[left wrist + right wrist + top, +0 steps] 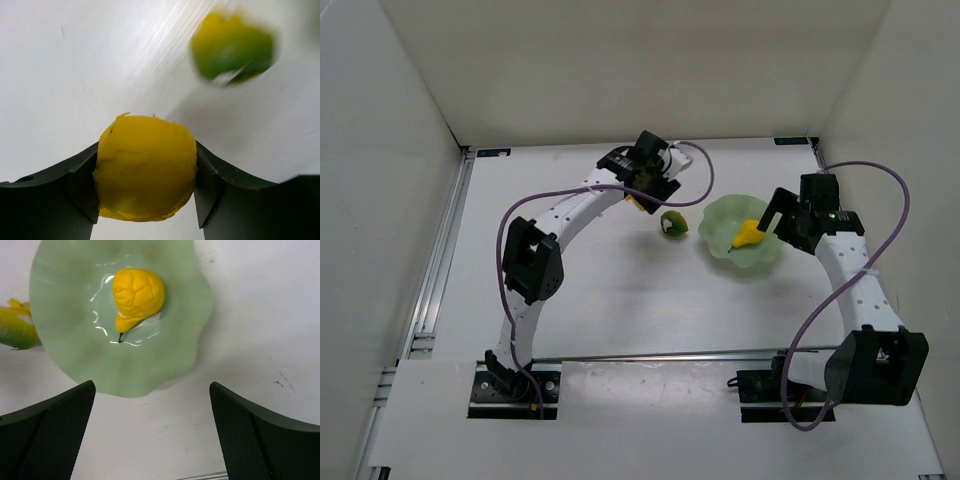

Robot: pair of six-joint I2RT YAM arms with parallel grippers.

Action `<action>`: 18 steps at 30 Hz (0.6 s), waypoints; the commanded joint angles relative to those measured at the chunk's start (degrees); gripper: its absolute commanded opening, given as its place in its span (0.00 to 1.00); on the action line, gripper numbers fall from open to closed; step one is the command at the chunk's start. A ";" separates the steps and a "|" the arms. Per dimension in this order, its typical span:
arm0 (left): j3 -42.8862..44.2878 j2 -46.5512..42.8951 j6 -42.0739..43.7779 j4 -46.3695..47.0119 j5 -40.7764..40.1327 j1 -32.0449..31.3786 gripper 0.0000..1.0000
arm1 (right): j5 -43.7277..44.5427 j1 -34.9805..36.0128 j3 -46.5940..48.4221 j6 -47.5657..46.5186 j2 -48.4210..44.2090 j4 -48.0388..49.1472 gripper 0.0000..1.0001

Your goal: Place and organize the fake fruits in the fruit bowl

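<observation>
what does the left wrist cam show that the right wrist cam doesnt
Only the left wrist view: the round yellow fruit clamped between the left fingers, touching both.
Only the right wrist view: the fruit bowl with the yellow pear lying in it, and the right fingers spread wide with nothing between them.
Both: the green fruit on the white table, outside the bowl. It is blurred in the left wrist view and cut off by the frame's left edge in the right wrist view.
</observation>
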 commanded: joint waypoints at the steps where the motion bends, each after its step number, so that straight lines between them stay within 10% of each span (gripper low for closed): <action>1: 8.43 0.22 -1.84 3.97 3.13 -4.56 0.36 | 3.59 -1.55 -2.39 3.92 -5.71 1.91 0.99; 9: 25.76 14.56 -3.17 10.39 13.07 -12.65 0.48 | 14.22 -3.49 -5.12 7.09 -15.66 1.39 0.99; 15: 29.01 16.23 -1.94 13.74 12.36 -16.17 0.95 | 19.59 -4.02 -4.60 5.07 -19.79 0.24 0.99; 18: 30.50 14.39 -2.55 15.06 10.70 -16.17 1.00 | 21.79 -4.02 -4.60 5.07 -23.12 0.24 0.99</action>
